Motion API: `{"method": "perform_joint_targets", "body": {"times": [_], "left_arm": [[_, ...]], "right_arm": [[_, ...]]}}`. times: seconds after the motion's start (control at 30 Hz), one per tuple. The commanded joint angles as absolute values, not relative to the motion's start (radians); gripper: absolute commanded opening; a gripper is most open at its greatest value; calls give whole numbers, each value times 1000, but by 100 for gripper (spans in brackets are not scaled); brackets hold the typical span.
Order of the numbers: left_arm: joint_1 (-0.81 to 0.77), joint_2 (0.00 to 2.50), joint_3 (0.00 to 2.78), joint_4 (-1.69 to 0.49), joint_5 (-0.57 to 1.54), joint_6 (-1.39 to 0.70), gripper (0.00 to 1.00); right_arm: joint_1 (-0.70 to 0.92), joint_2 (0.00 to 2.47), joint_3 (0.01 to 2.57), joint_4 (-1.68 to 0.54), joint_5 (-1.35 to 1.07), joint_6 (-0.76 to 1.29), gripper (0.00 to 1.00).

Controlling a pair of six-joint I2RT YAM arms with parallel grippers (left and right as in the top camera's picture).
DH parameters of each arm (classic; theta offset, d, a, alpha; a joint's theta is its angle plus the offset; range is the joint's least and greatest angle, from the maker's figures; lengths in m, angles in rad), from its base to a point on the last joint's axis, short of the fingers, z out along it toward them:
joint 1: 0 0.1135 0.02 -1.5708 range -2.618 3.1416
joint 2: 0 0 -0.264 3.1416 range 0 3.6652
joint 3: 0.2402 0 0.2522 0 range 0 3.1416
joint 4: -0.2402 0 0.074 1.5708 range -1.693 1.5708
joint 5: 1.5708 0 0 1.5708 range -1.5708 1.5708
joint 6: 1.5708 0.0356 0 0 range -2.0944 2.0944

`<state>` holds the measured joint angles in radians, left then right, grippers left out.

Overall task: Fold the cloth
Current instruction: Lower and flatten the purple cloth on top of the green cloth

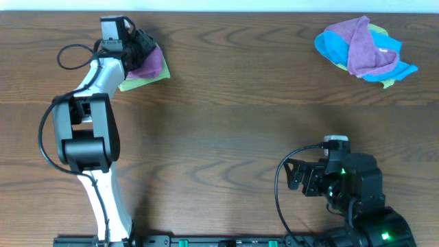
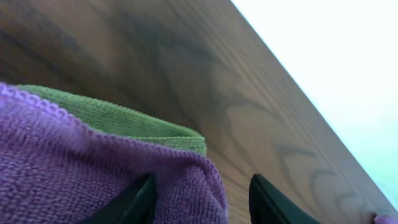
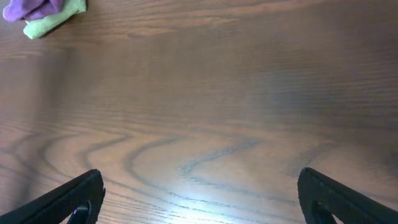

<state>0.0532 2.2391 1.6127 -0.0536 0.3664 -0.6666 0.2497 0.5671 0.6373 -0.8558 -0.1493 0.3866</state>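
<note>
A folded purple cloth (image 1: 152, 64) lies on a green cloth (image 1: 137, 84) at the far left of the table. My left gripper (image 1: 140, 49) is down at this stack. In the left wrist view its fingers (image 2: 202, 182) are apart, with a corner of the purple cloth (image 2: 93, 168) between them and the green cloth (image 2: 124, 118) underneath. My right gripper (image 1: 296, 177) is open and empty near the front right, its fingers (image 3: 199, 180) wide over bare wood. The stack also shows small in the right wrist view (image 3: 37, 11).
A crumpled pile of blue, purple and yellow-green cloths (image 1: 363, 48) lies at the far right. The table's far edge meets a white wall (image 2: 336, 56) just behind the left stack. Wood table (image 1: 233, 116) between the arms.
</note>
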Motion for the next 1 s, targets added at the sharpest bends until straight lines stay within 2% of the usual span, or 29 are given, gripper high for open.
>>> {"method": "perform_joint_targets", "body": {"times": [0.0, 0.17, 0.27, 0.57, 0.97], "left_arm": [[55, 2261, 1628, -46, 381, -677, 50], [60, 2254, 1636, -42, 454, -652, 53], [62, 2226, 1640, -73, 453, -623, 59], [64, 2046, 1641, -307, 352, -484, 71], [66, 1864, 1641, -461, 307, -436, 74]], "right_arm": [[240, 563, 633, -857, -154, 400, 99], [240, 563, 633, -857, -154, 400, 99], [240, 563, 633, -857, -154, 400, 99], [240, 563, 633, -857, -154, 400, 99], [240, 563, 633, -857, -154, 400, 99]]}}
